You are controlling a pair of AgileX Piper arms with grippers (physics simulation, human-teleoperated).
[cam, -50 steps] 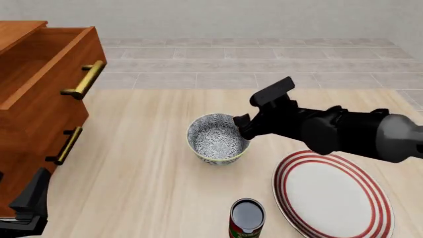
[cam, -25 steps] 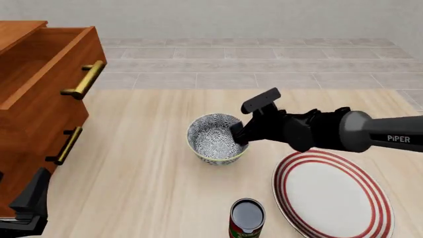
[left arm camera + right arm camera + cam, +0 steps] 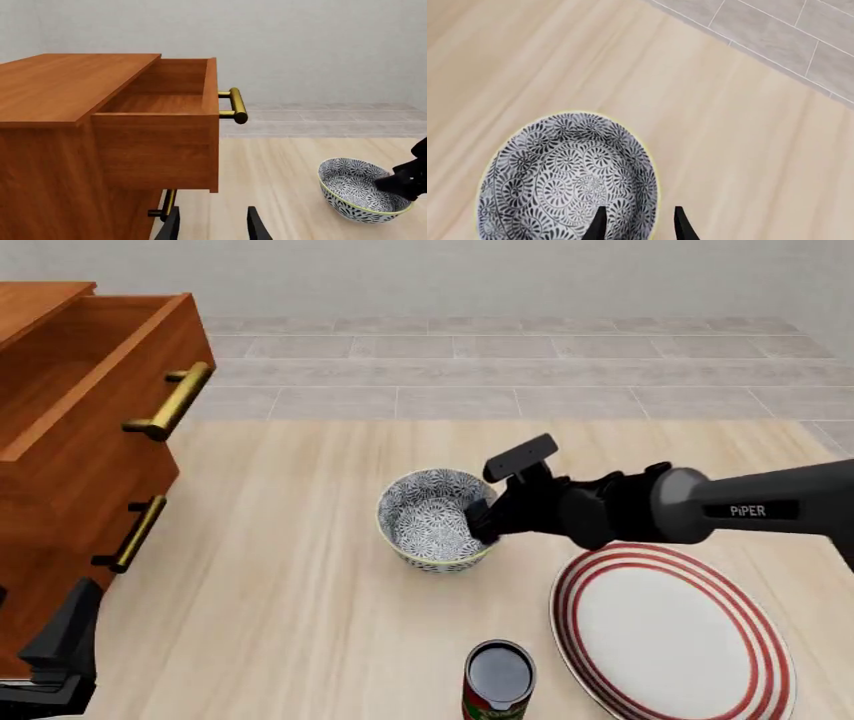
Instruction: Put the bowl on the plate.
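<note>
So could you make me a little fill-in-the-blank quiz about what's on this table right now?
1. The right gripper has one finger inside and one outside the rim of the ____.
2. The plate has rings of ____ colour around its rim.
3. The top drawer of the wooden cabinet is ____.
4. The can stands on the table between the bowl and the camera, just left of the ____.

Missing words: bowl; red; open; plate

Pale wall, grey tiled floor, wooden dresser
</note>
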